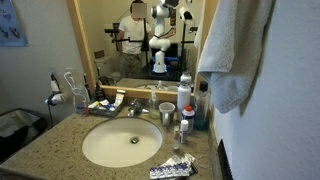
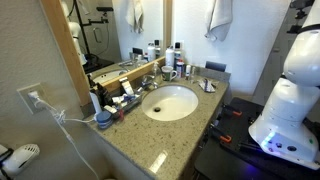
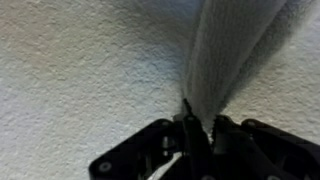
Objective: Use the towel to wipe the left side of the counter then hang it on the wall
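The gripper (image 3: 197,125) is at the bottom of the wrist view. Its two black fingers (image 3: 160,140) are squeezed tight together, and they pinch one thin bit of the towel (image 3: 235,50) between them. The gripper points at the bumpy white wall (image 3: 80,70) and is very near it. From the pinch, the towel spreads wider toward the top corner of that view.

In an exterior view, the arm (image 2: 288,95) is a fat white shape beside the counter (image 2: 150,140). It goes up and out of the top of the picture, so its hand end is not seen there.

There is one towel. In both exterior views it hangs high on the wall (image 1: 290,100), over the far end of the counter (image 1: 40,150). It droops down soft and loose (image 1: 235,45), and it does not touch the counter (image 2: 219,18).

There is one sink (image 1: 105,140), round and white, in the middle of the speckled counter. It has one tap (image 1: 133,108) behind it. One big mirror (image 1: 120,30) with a wood frame stands behind the tap. A few bottles and a cup (image 1: 166,112) stand near the tap, but they are too small to count well. A white arm shape shows in the mirror, maybe the robot
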`<state>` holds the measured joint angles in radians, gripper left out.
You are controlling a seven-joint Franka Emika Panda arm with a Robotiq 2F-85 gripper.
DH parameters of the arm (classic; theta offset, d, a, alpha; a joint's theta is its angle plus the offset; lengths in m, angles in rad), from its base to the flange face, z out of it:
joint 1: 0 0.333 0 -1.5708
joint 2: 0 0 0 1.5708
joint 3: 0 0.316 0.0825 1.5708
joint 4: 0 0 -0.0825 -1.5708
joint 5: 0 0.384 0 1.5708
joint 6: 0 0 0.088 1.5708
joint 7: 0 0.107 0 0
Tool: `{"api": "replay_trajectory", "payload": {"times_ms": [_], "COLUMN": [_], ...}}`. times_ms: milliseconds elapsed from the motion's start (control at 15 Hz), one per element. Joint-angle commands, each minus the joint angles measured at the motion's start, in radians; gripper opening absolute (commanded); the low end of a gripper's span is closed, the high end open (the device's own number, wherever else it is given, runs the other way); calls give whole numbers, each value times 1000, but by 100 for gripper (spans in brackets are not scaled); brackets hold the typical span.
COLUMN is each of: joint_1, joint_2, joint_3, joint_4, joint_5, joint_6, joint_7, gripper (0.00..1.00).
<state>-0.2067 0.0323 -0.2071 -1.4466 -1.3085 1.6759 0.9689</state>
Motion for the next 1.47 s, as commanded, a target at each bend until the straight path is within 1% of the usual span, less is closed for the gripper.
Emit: {"api": "replay_trajectory", "payload": {"times_ms": [0, 933, 1067, 1133, 1400], "joint_1": [-3, 0, 1, 2, 7], "joint_2": [-17, -43, -51, -54, -71], "joint_3": [-2, 0, 1, 1, 6], "joint_4": [-28, -90, -101, -106, -122], "joint_5": [10, 10, 11, 10, 5], "joint_6": [5, 2, 4, 3, 0], "joint_7": [1, 12, 12, 12, 12], "gripper": [3, 3, 36, 42, 72]}}
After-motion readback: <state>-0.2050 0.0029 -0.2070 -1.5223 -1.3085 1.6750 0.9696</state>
